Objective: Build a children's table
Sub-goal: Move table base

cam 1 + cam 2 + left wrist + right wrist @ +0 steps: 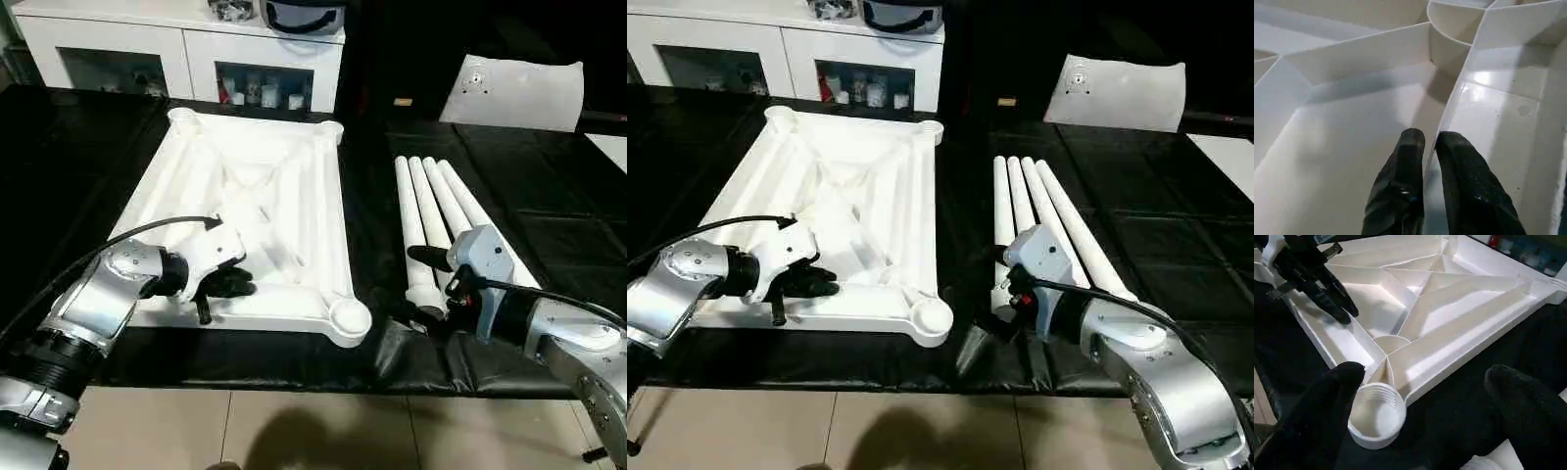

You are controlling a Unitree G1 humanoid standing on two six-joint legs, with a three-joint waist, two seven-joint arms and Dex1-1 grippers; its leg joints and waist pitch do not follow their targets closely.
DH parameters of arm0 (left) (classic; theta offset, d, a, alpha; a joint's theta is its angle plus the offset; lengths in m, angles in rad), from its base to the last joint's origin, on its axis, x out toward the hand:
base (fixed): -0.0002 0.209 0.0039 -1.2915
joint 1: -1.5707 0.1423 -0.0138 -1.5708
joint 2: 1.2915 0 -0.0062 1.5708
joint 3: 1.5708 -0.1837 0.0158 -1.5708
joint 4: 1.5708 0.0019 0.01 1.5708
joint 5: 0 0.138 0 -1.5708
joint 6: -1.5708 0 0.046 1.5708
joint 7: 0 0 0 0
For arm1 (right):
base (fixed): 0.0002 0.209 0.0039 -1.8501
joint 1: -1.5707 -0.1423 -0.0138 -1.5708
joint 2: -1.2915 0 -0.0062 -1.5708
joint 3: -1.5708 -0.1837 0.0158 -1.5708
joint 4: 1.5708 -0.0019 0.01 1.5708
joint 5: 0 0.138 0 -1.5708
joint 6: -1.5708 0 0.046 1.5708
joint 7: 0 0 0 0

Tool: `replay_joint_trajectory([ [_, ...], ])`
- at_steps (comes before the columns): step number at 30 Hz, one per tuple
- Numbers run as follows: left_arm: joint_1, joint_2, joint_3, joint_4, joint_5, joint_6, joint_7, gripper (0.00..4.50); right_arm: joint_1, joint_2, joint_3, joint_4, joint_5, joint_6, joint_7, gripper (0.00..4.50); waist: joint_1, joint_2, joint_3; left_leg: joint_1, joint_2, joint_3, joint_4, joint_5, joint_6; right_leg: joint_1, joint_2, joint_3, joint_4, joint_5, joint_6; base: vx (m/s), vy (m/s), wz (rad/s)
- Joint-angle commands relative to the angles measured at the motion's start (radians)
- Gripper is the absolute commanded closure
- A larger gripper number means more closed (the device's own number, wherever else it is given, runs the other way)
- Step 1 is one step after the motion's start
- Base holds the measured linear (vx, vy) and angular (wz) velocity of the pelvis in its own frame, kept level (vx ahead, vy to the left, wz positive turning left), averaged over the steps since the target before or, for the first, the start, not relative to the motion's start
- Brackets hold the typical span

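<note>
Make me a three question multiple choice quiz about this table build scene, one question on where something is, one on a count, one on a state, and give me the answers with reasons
1. Where do the legs lie?
A. On the black mat beside the tabletop, on the robot's right
B. Screwed into the corner sockets
C. On top of the white cabinet

2. How many legs lie there?
A. Two
B. Four
C. Six

3. How do the fingers of the left gripper stand?
A. Spread wide over the bare mat
B. Closed around a leg
C. Close together, one on each side of a thin rib of the tabletop

Answers:
1. A: the head views show them side by side on the mat, with the near socket empty.
2. B: four white tapered rounds can be counted.
3. C: the left wrist view shows the rib's edge running up between the two black fingers.
</note>
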Motion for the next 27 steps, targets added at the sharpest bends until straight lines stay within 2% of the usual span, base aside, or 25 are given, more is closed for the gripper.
replay_joint_trajectory([
  [1,0.000,-0.001,0.001,-0.005,0.017,0.001,0.027,4.13,0.007,-0.021,0.020,-0.002,-0.004,-0.003,0.021,0.00,0.001,0.008,-0.049,0.007,0.067,-0.007,-0.092,-0.109,0.021,0.043,-0.079,0.039,-0.071,-0.078,-0.228,0.000,0.000,0.00],
  [5,-0.011,-0.027,0.021,0.015,0.035,-0.002,0.095,4.34,0.013,-0.034,0.040,0.006,-0.021,-0.004,0.022,0.00,0.000,0.007,-0.049,0.006,0.067,-0.006,-0.091,-0.096,0.030,0.045,-0.079,0.039,-0.071,-0.054,-0.234,0.000,0.000,0.00],
  [6,-0.022,-0.050,0.043,0.031,0.038,-0.009,0.145,4.37,0.010,-0.027,0.041,0.018,-0.033,-0.007,0.007,0.00,-0.001,0.006,-0.049,0.005,0.067,-0.006,-0.090,-0.098,0.031,0.045,-0.079,0.039,-0.073,-0.061,-0.237,0.000,0.000,0.00],
  [11,-0.044,-0.084,0.088,0.056,0.029,-0.027,0.217,4.48,-0.007,0.000,0.034,0.035,-0.041,-0.011,-0.028,0.00,-0.006,0.005,-0.049,0.003,0.065,-0.007,-0.090,-0.114,0.023,0.045,-0.079,0.039,-0.077,-0.106,-0.229,0.000,0.000,0.00],
  [14,-0.055,-0.096,0.103,0.071,0.028,-0.054,0.240,4.48,-0.014,0.004,0.035,0.042,-0.045,-0.018,-0.036,0.00,-0.012,0.003,-0.052,0.002,0.065,-0.008,-0.088,-0.081,0.033,0.048,-0.078,0.039,-0.072,-0.049,-0.231,0.000,0.000,0.00],
  [16,-0.059,-0.100,0.104,0.084,0.031,-0.127,0.245,4.48,-0.017,0.005,0.037,0.046,-0.051,-0.021,-0.036,0.00,-0.014,0.003,-0.054,0.000,0.064,-0.007,-0.086,-0.059,0.047,0.050,-0.077,0.038,-0.071,-0.011,-0.237,0.000,0.000,0.00],
  [19,-0.065,-0.105,0.106,0.096,0.032,-0.157,0.252,4.48,-0.021,0.007,0.037,0.050,-0.055,-0.026,-0.041,0.00,-0.015,0.005,-0.054,0.004,0.067,-0.007,-0.085,-0.042,0.062,0.049,-0.078,0.037,-0.067,0.032,-0.253,0.000,0.000,0.00],
  [23,-0.070,-0.115,0.098,0.106,0.026,-0.198,0.234,4.48,-0.028,0.020,0.023,0.058,-0.065,-0.019,-0.069,0.00,-0.013,0.006,-0.053,0.006,0.069,-0.006,-0.087,-0.053,0.058,0.048,-0.079,0.037,-0.066,0.035,-0.262,0.000,0.000,0.00],
  [26,-0.066,-0.113,0.096,0.103,0.031,-0.181,0.235,4.48,-0.036,0.024,0.015,0.077,-0.093,-0.012,-0.109,0.00,-0.013,0.006,-0.052,0.007,0.069,-0.006,-0.088,-0.055,0.051,0.048,-0.079,0.037,-0.066,0.027,-0.264,0.000,0.000,0.00],
  [27,-0.065,-0.109,0.095,0.104,0.044,-0.184,0.254,4.23,-0.043,0.039,-0.006,0.088,-0.074,0.026,-0.126,0.00,-0.015,0.004,-0.052,0.007,0.067,-0.005,-0.087,-0.059,0.046,0.048,-0.078,0.037,-0.067,0.018,-0.264,0.000,0.000,0.00],
])
